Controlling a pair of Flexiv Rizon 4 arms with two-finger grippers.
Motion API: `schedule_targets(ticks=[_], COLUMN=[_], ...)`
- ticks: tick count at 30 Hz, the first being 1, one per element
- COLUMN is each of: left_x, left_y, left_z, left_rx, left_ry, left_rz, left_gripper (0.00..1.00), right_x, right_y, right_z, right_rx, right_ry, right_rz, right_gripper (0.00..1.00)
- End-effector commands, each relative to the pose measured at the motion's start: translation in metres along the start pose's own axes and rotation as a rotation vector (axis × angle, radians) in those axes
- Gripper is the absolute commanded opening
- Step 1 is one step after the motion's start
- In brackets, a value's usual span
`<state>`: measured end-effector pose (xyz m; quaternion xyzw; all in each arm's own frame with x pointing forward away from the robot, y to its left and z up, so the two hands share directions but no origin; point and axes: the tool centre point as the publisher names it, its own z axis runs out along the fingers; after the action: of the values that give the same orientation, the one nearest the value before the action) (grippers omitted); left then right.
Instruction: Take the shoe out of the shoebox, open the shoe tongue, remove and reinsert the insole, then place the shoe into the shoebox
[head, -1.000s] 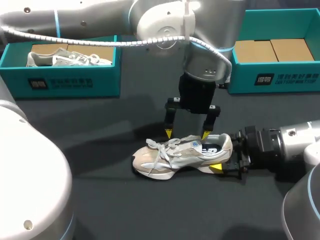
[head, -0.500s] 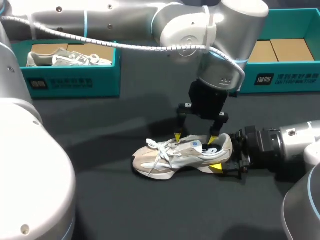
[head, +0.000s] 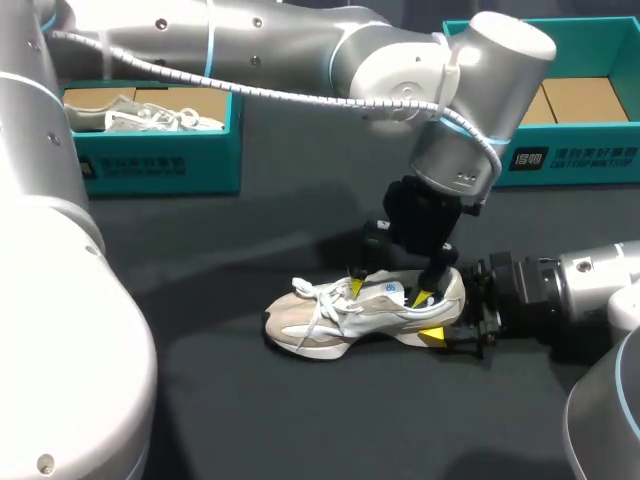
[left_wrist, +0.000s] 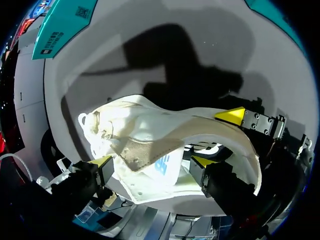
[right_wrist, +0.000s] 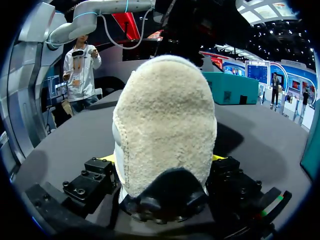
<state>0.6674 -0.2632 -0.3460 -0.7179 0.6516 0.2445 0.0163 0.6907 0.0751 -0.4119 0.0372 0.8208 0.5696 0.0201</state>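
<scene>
A beige and white shoe (head: 345, 315) lies on its sole on the dark table, toe to the left. My right gripper (head: 452, 315) comes in from the right and is shut on the shoe's heel (right_wrist: 165, 130), one finger on each side. My left gripper (head: 390, 292) reaches across from the left and hangs just over the shoe's opening. It is open, and its yellow fingertips (left_wrist: 102, 161) straddle the white tongue (left_wrist: 150, 170). In the left wrist view, one yellow tip of the right gripper (left_wrist: 230, 115) shows against the heel collar.
A teal shoebox (head: 150, 165) at the back left holds a second shoe (head: 130, 118). Another teal shoebox (head: 560, 150) stands at the back right with cardboard inside. My left arm spans the table's back half.
My left gripper has moved right and down, from above the shoe's laces to its opening. The shoe and the right gripper have stayed still.
</scene>
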Motion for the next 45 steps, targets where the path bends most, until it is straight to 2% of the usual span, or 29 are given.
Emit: schedule_targets(ticks=[1, 4, 11, 14, 16, 24, 26, 31, 35, 45], left_x=[0.004, 0.002, -0.004, -0.007, -0.010, -0.018, -0.022, -0.035, -0.046, -0.076], left_y=[0.001, 0.001, 0.000, 0.001, 0.003, 0.008, 0.009, 0.012, 0.013, 0.010], left_z=[0.001, 0.003, 0.003, 0.001, 0.000, -0.005, -0.006, -0.010, -0.013, -0.011], left_rx=[-0.016, -0.027, -0.055, -0.060, -0.060, -0.044, -0.038, -0.020, -0.003, 0.021], left_ry=[-0.062, -0.086, -0.106, -0.104, -0.103, -0.092, -0.085, -0.045, -0.013, 0.097], left_rz=[-0.122, -0.127, -0.117, -0.110, -0.106, -0.094, -0.093, -0.089, -0.097, -0.110], left_gripper=[1.00, 0.88, 0.75, 0.64, 0.50, 0.38, 0.30, 0.20, 0.01, 0.00], right_x=[0.001, 0.001, 0.001, 0.001, 0.001, 0.001, 0.001, 0.001, 0.001, 0.001], right_y=[0.000, 0.000, 0.000, 0.000, 0.000, 0.000, 0.000, 0.000, 0.000, 0.000], right_z=[0.000, 0.000, 0.000, 0.000, 0.000, 0.000, 0.000, 0.000, 0.000, 0.000], right_rx=[0.005, 0.005, 0.005, 0.005, 0.005, 0.005, 0.005, 0.005, 0.005, 0.005], right_ry=[0.000, 0.000, 0.000, 0.000, 0.000, 0.000, 0.000, 0.000, 0.000, 0.000], right_rz=[0.000, 0.000, 0.000, 0.000, 0.000, 0.000, 0.000, 0.000, 0.000, 0.000], right_gripper=[0.00, 0.00, 0.00, 0.00, 0.00, 0.00, 0.00, 0.00, 0.00, 0.00])
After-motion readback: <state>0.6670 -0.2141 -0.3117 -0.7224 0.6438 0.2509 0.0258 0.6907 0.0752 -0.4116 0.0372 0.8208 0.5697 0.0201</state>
